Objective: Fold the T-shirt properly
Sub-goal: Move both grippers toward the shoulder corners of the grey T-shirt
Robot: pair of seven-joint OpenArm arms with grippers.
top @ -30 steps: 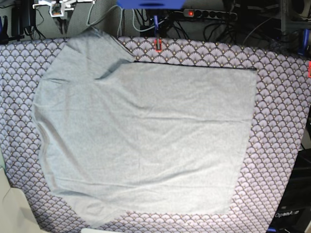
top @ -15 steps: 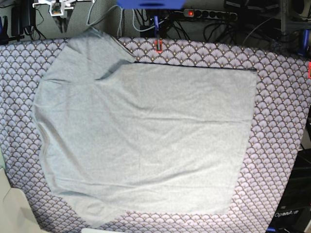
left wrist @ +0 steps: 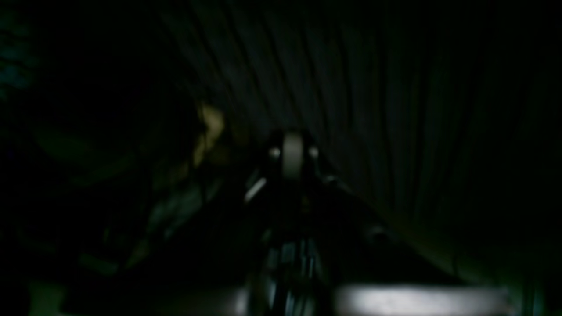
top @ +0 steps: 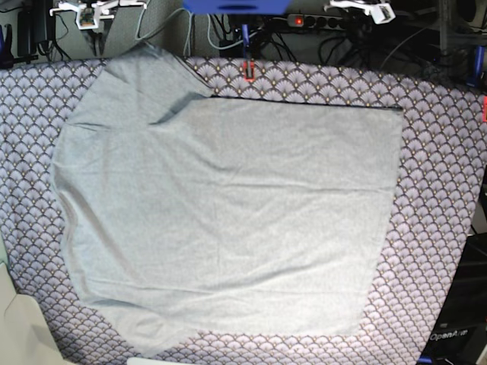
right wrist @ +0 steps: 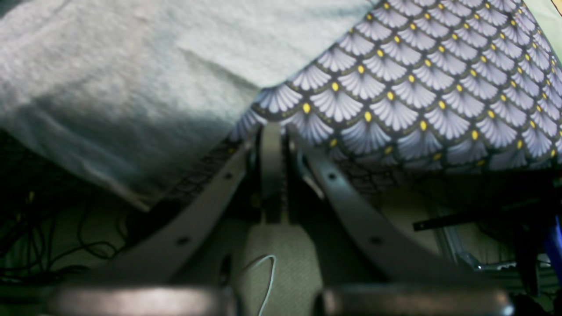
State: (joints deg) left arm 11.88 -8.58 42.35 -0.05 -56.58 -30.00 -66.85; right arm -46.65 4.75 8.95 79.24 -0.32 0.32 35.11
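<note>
So in the left wrist view it's basically pitch dark, the left gripper (left wrist: pixel 292 153) is a faint blur mid-frame with its fingers pinched closed on nothing I can make out. The right wrist view is clearer: the right gripper (right wrist: pixel 272 145) sits centre frame, fingers closed and empty, tip right at the table edge where the T-shirt (right wrist: pixel 131 74) fills the upper left and drapes over the purple tablecloth (right wrist: pixel 417 87). Base view has the T-shirt (top: pixel 221 220) spread flat across most of the tablecloth (top: pixel 441 190), one sleeve at upper left, another at lower left. My worry: that overhanging fabric could snag or get dragged off. Open room is mostly the right strip, and the straight right hem looks easiest to reach.
</note>
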